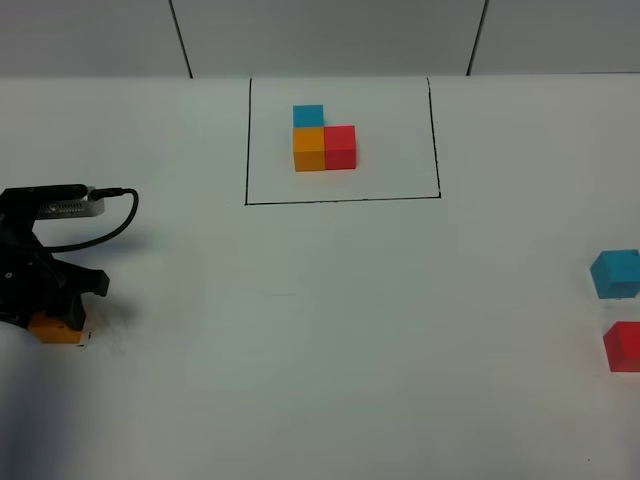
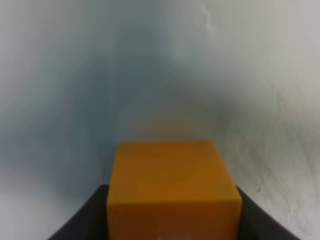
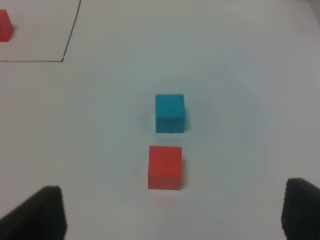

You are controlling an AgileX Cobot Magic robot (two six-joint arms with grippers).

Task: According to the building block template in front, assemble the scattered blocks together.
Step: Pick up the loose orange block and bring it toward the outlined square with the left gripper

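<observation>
The building block template [image 1: 323, 140], a joined blue, orange and red trio, sits at the back inside a thin black outline [image 1: 340, 198]. Of the scattered blocks, the orange cube [image 1: 55, 329] is at the far left, on or just above the table, with my left gripper [image 1: 52, 305] shut on it. In the left wrist view this cube [image 2: 172, 187] fills the gap between the dark fingers [image 2: 82, 220]. The sky blue cube [image 1: 614, 274] and red cube [image 1: 623, 346] rest at the far right edge. My right gripper [image 3: 170, 215] hangs open just short of the red cube [image 3: 165, 167], with the blue cube [image 3: 169, 112] beyond.
A black cable [image 1: 110, 225] loops from the left arm's wrist over the white table [image 1: 340, 330]. A corner of the outline [image 3: 62, 60] and a sliver of the template's red cube [image 3: 5, 25] show in the right wrist view. A grey wall [image 1: 330, 35] stands behind.
</observation>
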